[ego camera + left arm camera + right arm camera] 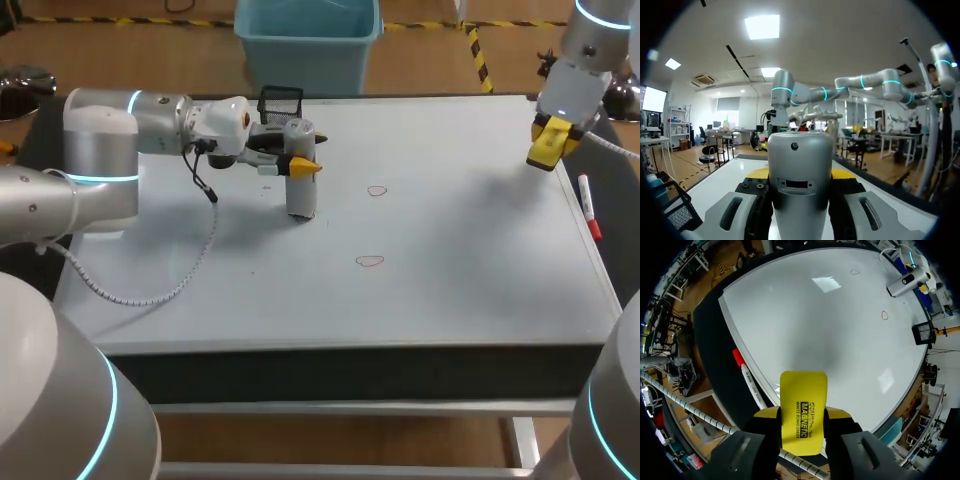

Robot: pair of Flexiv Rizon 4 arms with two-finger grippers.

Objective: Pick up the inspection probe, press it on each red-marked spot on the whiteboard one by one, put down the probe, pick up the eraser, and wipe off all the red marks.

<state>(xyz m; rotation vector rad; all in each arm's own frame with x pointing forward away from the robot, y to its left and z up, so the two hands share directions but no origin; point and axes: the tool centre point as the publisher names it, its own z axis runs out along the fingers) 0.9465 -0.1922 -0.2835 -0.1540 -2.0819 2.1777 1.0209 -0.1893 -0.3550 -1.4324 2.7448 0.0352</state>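
- Looking from the head view, the left gripper point(303, 166) pinches the probe point(301, 195), upright over the whiteboard point(450, 260), left of two red marks point(376, 190); the right gripper point(552, 138) holds the yellow eraser point(545, 152) above the far right corner.
- Left wrist view: the jaws press the probe point(800, 170) from two sides.
- Right wrist view: the jaws clamp the eraser point(803, 410); a red-capped marker point(751, 387) lies at the board's edge.
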